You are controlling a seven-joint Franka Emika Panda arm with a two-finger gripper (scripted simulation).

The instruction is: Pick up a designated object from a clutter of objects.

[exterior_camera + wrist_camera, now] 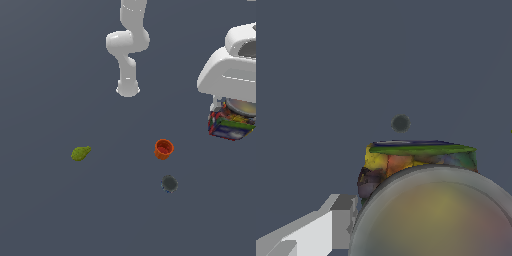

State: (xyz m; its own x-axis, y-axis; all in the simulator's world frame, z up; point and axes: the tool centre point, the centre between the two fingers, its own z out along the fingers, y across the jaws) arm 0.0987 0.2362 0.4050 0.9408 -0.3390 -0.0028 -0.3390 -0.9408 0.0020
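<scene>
The tool (231, 119) grips 1 can (231, 125); below lie 1 orange cup (163, 149), 1 grey disc (169, 183), 1 pear (80, 153).

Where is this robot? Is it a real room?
Probably not a real room: it looks like a computer simulation. The floor is plain flat grey with no walls, and the orange cup, green pear-like lump and multicoloured can look like rough 3D models.
</scene>
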